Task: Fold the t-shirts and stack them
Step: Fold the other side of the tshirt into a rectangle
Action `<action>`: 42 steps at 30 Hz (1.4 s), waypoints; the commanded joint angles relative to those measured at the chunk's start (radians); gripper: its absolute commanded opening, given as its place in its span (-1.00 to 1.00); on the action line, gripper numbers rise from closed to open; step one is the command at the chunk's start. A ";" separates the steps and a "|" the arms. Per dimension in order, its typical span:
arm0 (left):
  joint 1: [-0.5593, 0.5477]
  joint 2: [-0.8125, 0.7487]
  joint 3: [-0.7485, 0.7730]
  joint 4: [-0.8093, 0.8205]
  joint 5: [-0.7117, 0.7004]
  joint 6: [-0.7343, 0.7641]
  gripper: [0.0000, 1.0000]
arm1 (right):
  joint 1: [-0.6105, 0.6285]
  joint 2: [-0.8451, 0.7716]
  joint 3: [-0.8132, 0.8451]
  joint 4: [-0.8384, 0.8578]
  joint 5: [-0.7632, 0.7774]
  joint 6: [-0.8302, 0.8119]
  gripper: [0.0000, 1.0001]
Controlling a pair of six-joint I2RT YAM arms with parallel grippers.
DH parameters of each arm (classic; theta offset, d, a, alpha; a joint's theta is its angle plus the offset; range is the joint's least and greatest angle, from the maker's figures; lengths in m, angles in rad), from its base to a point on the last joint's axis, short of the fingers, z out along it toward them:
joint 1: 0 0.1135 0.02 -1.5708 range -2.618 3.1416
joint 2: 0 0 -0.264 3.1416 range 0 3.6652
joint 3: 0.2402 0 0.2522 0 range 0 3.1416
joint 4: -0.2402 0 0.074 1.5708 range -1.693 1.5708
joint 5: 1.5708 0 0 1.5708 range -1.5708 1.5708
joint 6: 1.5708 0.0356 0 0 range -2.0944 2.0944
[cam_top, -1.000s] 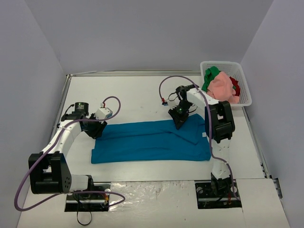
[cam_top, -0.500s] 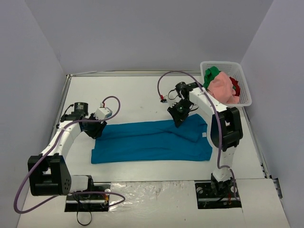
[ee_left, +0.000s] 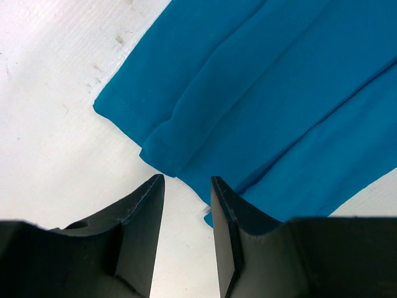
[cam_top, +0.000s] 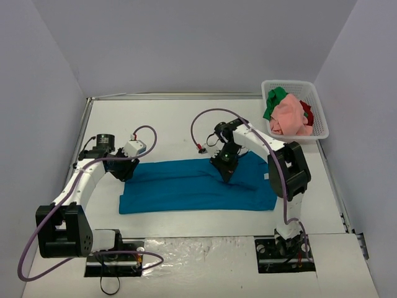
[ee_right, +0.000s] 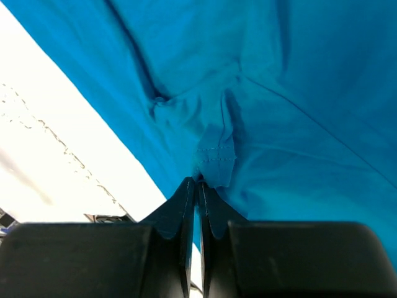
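A: Where does the teal-blue t-shirt [cam_top: 197,186] lie?

B: It is spread as a long band across the counter [cam_top: 167,121], between the two arms, with its far edge partly doubled over. The pink t-shirt [cam_top: 289,118], green t-shirt [cam_top: 275,99] and red t-shirt [cam_top: 307,112] sit heaped in the white basket [cam_top: 317,135] at the far right corner, well apart from it.

A: And what has hold of it?

B: The right gripper [ee_right: 197,182] is pinched tight on a small bit of cloth beside a stitched hem, about midway between the far and near edges and right of the middle. The left gripper [ee_left: 186,179] stands with a narrow gap and nothing in it. It is just off the shirt's left corner, over bare counter.

A: What worries you?

B: The pinch looks thin, barely a hem's worth. A pull could slip it free, or lift one layer and leave the layer beneath behind. Only one end is held, too. Dragging from the right alone would likely skew the band and deepen the wrinkles gathered at the fingertips.

A: And the left?

B: If it closes where it is, I judge it would catch counter. Or it might take only the upper of the two stacked edges at that corner, and the fold would come out crooked.
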 commanded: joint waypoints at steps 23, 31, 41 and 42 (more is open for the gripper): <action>-0.004 -0.058 0.015 -0.022 0.017 -0.022 -0.29 | 0.053 0.148 0.248 -0.150 -0.001 -0.036 -0.33; -0.004 0.098 0.071 -0.008 0.053 0.030 -0.29 | 0.052 0.203 0.285 -0.147 0.002 -0.042 -0.33; 0.007 0.259 0.151 0.034 0.015 0.101 -0.29 | 0.032 0.076 0.085 -0.109 0.021 -0.037 -0.33; 0.006 0.267 0.157 0.029 0.017 0.107 -0.28 | 0.030 0.070 0.076 -0.104 0.024 -0.033 -0.33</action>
